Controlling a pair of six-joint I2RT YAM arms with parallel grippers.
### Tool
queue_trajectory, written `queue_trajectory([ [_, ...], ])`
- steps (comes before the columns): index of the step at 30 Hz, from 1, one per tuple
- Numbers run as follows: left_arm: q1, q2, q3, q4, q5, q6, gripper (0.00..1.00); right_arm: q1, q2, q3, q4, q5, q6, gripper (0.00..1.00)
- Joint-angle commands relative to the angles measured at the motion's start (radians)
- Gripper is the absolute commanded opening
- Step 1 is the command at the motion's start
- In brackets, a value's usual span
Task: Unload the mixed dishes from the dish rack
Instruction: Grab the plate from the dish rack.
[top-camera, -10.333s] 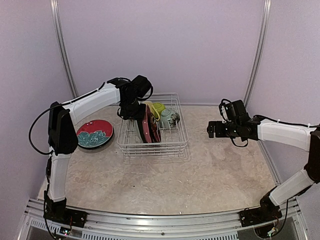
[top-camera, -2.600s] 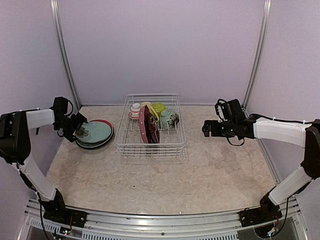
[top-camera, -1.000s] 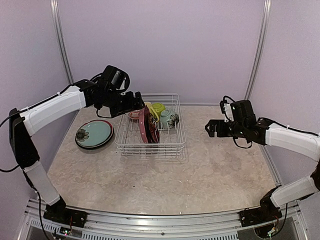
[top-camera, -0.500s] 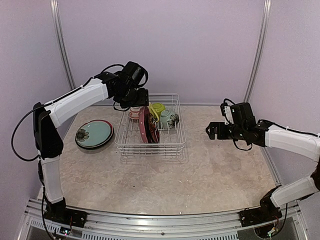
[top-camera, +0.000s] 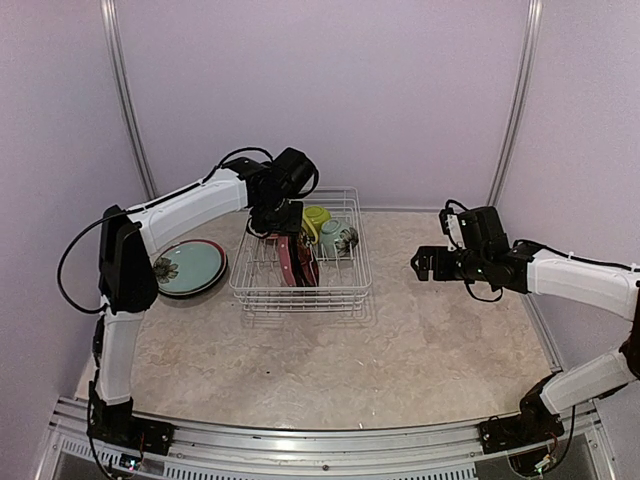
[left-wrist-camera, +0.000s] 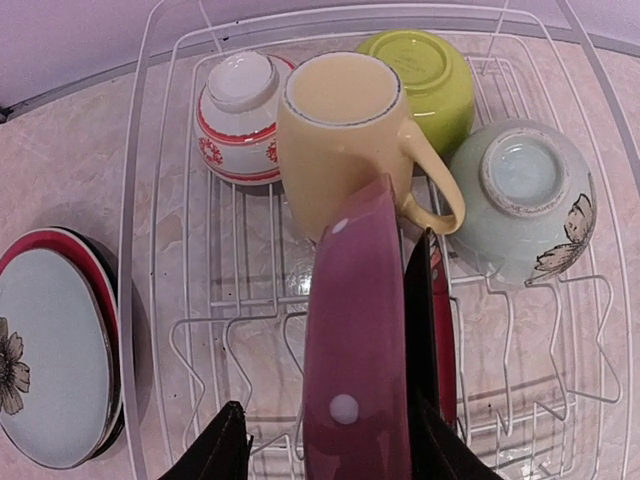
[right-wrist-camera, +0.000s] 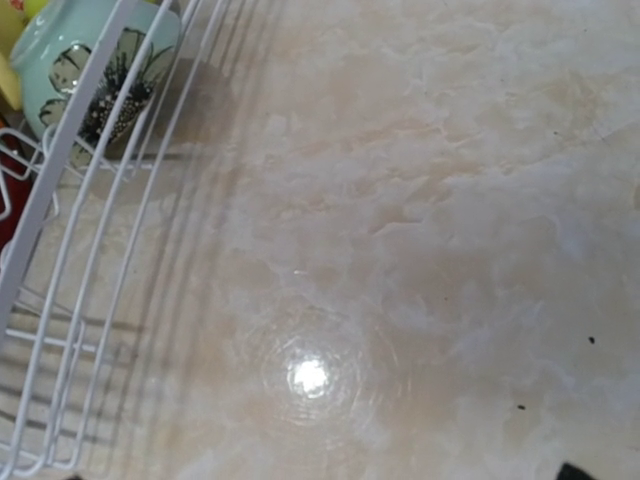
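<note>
The left fingers (left-wrist-camera: 228, 452) are held apart astride the upright pink dotted plate (left-wrist-camera: 355, 350), not clamped, inside the white dish rack (top-camera: 300, 298) at the table's (top-camera: 420, 350) 12 o'clock, beside a yellow mug (left-wrist-camera: 335, 140). The right fingers (top-camera: 422, 266) are spread wide and empty at the rack's 3 o'clock; flowered plates (top-camera: 190, 268) are stacked at its 9 o'clock.

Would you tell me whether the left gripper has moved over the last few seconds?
Yes: the left gripper moved right, from the plate stack beside the dish rack to over the rack, straddling the pink dotted plate.
</note>
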Motion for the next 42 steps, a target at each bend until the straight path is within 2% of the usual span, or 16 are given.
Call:
queue_trajectory([
  [1,-0.005,0.030,0.042,-0.037,-0.026,0.006,0.49,0.012,0.013,0.002,0.001,0.006,0.005,1.00],
  [7,-0.006,0.061,0.081,-0.068,-0.024,-0.006,0.44,0.012,0.011,-0.007,0.008,0.007,0.006,1.00],
  [14,-0.008,0.105,0.139,-0.111,-0.020,-0.009,0.42,0.012,0.012,-0.015,0.017,0.007,0.006,1.00],
  [30,-0.025,0.165,0.253,-0.202,-0.060,-0.014,0.20,0.012,0.009,-0.021,0.026,0.004,0.009,1.00],
  [42,-0.060,0.165,0.316,-0.264,-0.164,-0.013,0.05,0.012,0.006,-0.018,0.028,-0.006,0.013,1.00],
])
